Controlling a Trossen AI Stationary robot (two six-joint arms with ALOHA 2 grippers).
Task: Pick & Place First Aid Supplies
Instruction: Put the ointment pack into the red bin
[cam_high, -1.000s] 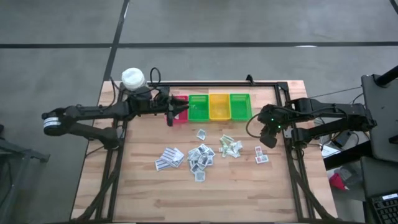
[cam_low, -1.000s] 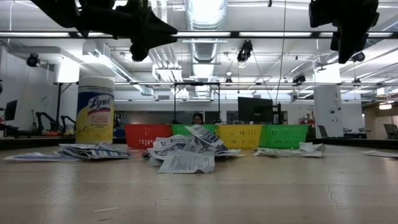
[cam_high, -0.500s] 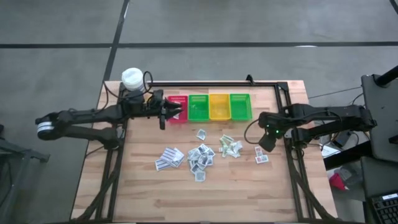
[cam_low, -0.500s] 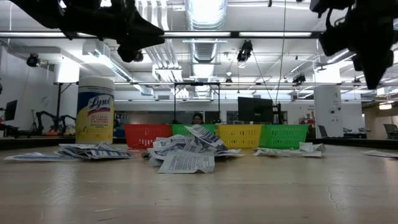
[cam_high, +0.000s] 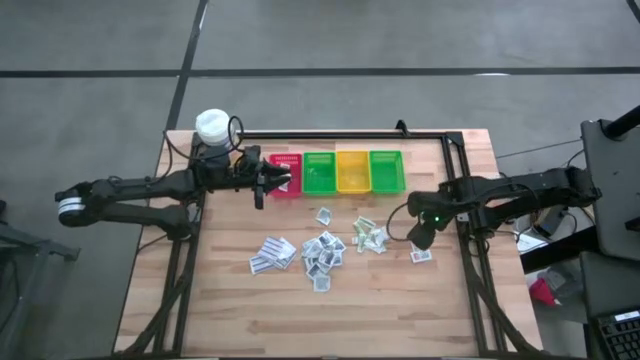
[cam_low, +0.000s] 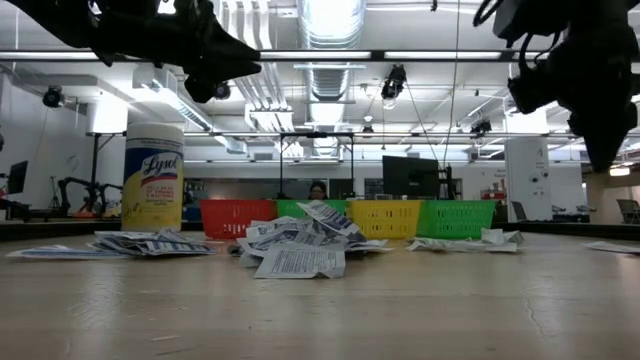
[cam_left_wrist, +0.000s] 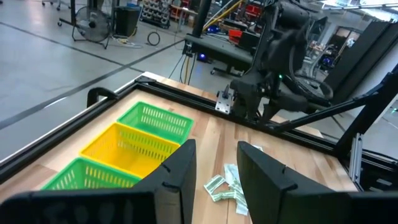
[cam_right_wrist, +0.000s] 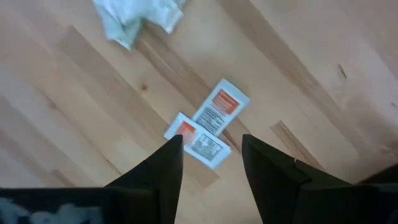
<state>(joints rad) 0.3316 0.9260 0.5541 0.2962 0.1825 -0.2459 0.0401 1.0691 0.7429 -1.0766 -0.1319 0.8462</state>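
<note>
1. Two arms work over the table (cam_high: 230, 310), and we see the right gripper (cam_right_wrist: 210, 163) hanging just above a pair of red-print sachets (cam_right_wrist: 208, 123) at the right end of the spread.
2. Its fingers (cam_right_wrist: 160, 173) stand apart with nothing between them; the two sachets lie overlapped on the wood, directly under the gap.
3. In the high view that same gripper (cam_high: 419, 240) sits directly over the pair (cam_high: 421, 255), which lies near the table's right edge.
4. The left gripper (cam_high: 268, 182) is held at the far left, over the left edge of the red bin (cam_high: 287, 160) and close to the bottle (cam_high: 212, 127).
5. From its wrist camera we see its fingers (cam_left_wrist: 179, 163) parted with an empty gap; it holds nothing.
6. Most sachets lie mid-table: a central heap (cam_high: 323, 252), a fanned cluster (cam_high: 272, 253) to its left, a green-print bunch (cam_high: 370, 234) to its right, and one lone packet (cam_high: 324, 215) farther back.
7. Four bins stand in a row along the far side: red, green (cam_high: 319, 172), yellow (cam_high: 352, 171), and green (cam_high: 386, 170) again.
8. We can see a white sachet in the red bin.
9. In the low view a person (cam_low: 317, 190) shows behind the bins, beyond the table.
</note>
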